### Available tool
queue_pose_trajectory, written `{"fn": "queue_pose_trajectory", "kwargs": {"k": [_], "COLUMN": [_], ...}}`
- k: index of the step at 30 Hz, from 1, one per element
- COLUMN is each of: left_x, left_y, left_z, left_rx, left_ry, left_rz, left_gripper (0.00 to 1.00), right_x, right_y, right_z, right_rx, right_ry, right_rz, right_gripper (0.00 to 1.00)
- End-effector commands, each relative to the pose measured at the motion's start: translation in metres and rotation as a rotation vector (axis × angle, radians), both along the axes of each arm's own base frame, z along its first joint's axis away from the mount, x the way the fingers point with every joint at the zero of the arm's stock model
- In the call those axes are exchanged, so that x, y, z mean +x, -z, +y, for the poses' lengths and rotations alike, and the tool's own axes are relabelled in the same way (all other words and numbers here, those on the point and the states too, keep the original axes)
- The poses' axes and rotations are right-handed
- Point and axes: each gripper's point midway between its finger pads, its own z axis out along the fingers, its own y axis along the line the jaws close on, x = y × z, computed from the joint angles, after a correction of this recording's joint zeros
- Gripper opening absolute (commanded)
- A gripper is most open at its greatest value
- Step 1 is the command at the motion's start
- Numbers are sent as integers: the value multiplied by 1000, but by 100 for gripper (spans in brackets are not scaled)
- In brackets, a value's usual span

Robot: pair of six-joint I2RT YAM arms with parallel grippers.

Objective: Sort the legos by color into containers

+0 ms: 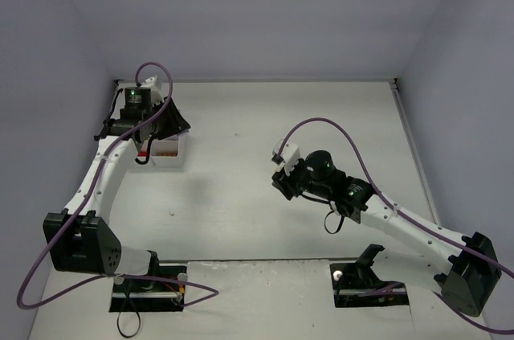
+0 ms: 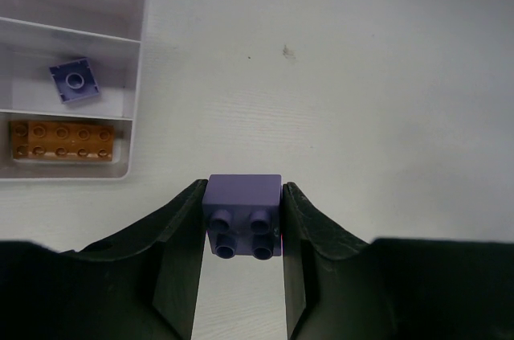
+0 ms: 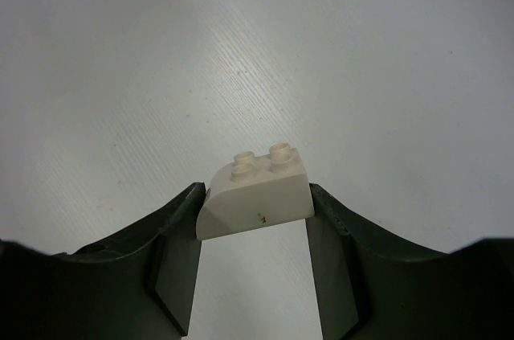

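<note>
My left gripper [image 2: 243,195] is shut on a pale lilac brick [image 2: 243,215], studs facing the camera, held above bare table just right of the white tray [image 2: 136,75]. In the tray, one compartment holds a small lilac brick [image 2: 75,81] and the one nearer to me holds a long brown-orange brick [image 2: 62,141]. My right gripper [image 3: 255,195] is shut on a cream-white sloped brick [image 3: 255,194] and holds it above the table. In the top view that brick [image 1: 285,151] sits mid-table at the right gripper [image 1: 283,165]. The left arm hides most of the tray [image 1: 169,157].
Grey walls close the table in at the back and both sides. A purple cable [image 1: 321,124] loops over each arm. No loose bricks show on the table surface [image 1: 241,187] between the arms.
</note>
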Motion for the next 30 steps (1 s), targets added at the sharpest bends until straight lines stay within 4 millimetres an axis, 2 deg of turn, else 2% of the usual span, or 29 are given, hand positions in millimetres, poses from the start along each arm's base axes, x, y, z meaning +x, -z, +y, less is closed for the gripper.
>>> {"fn": "queue_pose_trajectory", "kwargs": {"k": [1, 16, 30], "left_x": [18, 20, 22], "left_y": [-45, -45, -45], "left_z": [17, 42, 52], "left_rx": [25, 103, 140], "left_ry": [-97, -215, -260], "left_rz": [-147, -169, -176], "left_gripper": [15, 15, 15], "right_x": [11, 11, 12], "right_y": [-31, -34, -35], "right_z": [4, 1, 1], "right_rx": [69, 74, 59], "right_ry": [34, 55, 51], "right_rz": [-63, -61, -68], "right_gripper": [7, 6, 6]}}
